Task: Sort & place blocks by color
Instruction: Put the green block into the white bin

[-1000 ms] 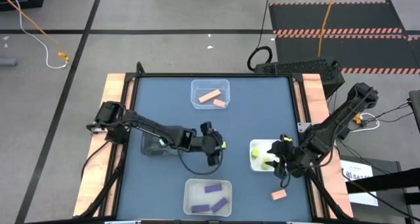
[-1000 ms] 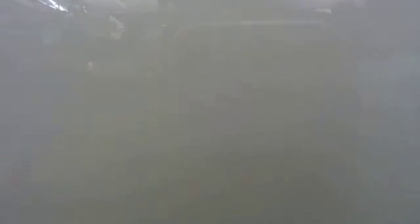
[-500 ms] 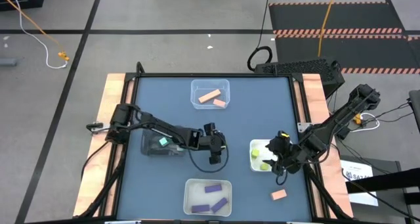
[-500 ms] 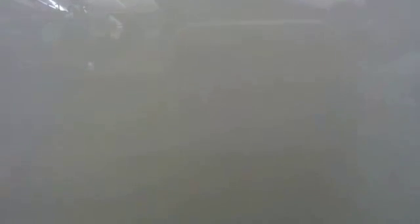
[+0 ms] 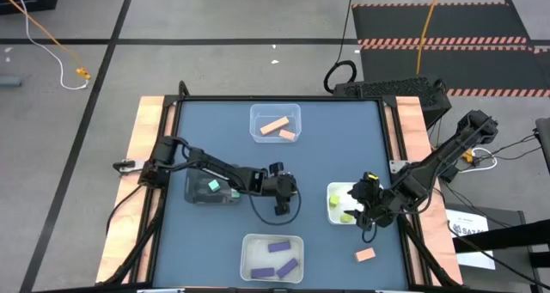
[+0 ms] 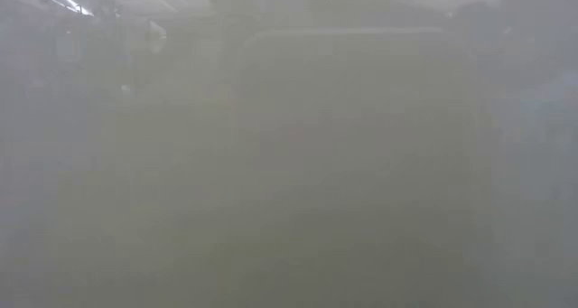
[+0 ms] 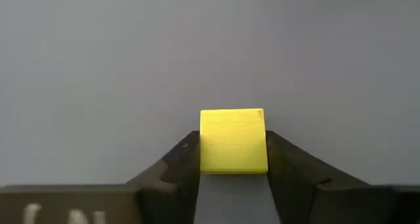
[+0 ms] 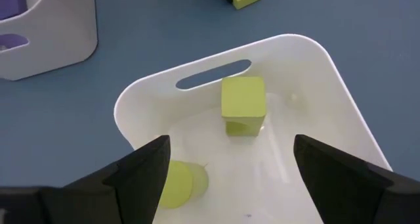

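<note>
My left gripper (image 5: 288, 191) is over the middle of the table, shut on a yellow-green cube (image 7: 233, 142). My right gripper (image 8: 226, 178) hangs open over the white tray (image 5: 332, 205) near the table's right edge. Its fingers stand apart above a yellow-green cube (image 8: 243, 104) and a round yellow-green piece (image 8: 177, 183) that lie on the tray's floor. An orange block (image 5: 365, 254) lies flat on the table near the right corner. The low view is fogged and shows nothing. My left gripper pinches the yellow-green cube by two opposite side faces (image 7: 205, 152), one finger on each. The cube's broad face (image 7: 233, 129) stands out past the fingertips. Whether the cube rests on the table or is lifted cannot be told.
A clear tray (image 5: 254, 112) with two orange blocks sits at the far middle. A white tray (image 5: 247, 241) with purple bars is at the near middle. A black tray (image 5: 194, 193) holding a teal block (image 5: 214, 186) lies under my left arm. Blue table surface lies bare between the trays.
My left arm has come down, and its gripper with the cube has barely shifted across the table. The teal block in the black tray has come into view from under the arm.
</note>
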`<control>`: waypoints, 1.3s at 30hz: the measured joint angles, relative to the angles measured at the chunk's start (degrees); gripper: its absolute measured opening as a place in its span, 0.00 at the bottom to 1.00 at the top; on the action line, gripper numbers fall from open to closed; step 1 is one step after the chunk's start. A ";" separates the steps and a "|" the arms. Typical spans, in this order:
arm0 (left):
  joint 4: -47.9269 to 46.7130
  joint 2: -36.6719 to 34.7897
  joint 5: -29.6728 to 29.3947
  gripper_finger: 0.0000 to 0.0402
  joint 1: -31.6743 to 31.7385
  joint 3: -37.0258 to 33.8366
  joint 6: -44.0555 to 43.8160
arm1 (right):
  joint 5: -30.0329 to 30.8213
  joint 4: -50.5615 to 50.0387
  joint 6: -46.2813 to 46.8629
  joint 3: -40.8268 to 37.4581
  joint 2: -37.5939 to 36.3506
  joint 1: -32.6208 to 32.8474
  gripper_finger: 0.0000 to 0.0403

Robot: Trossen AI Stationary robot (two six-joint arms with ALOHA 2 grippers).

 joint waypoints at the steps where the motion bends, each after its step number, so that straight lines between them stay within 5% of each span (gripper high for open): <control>1: 0.44 0.00 0.28 0.33 0.02 0.00 -0.08 | 0.02 0.07 0.02 0.00 0.00 0.00 0.78; 7: 1.99 -1.36 0.44 0.33 0.23 -0.24 -3.99 | 0.05 1.76 0.04 0.00 0.00 0.00 0.78; 13: 6.44 -12.22 -6.00 0.33 0.58 -0.14 -3.33 | 1.43 5.63 -0.46 0.00 0.00 0.00 0.78; 21: 16.22 -28.14 -20.51 0.33 -3.45 -0.09 12.65 | 13.89 10.13 -1.89 -0.01 0.00 0.00 0.78; 25: 24.65 -31.87 -23.34 0.33 -5.82 -0.08 24.33 | 21.30 13.22 -3.18 -0.02 0.00 -0.02 0.78; 31: 26.55 -33.04 -24.67 0.33 -8.28 -0.06 36.33 | 26.52 20.25 -4.70 -0.02 0.00 -0.04 0.78; 39: 15.48 -28.97 -24.39 0.33 -10.21 -0.09 31.94 | 27.02 35.58 -6.24 -0.02 0.00 -1.21 0.78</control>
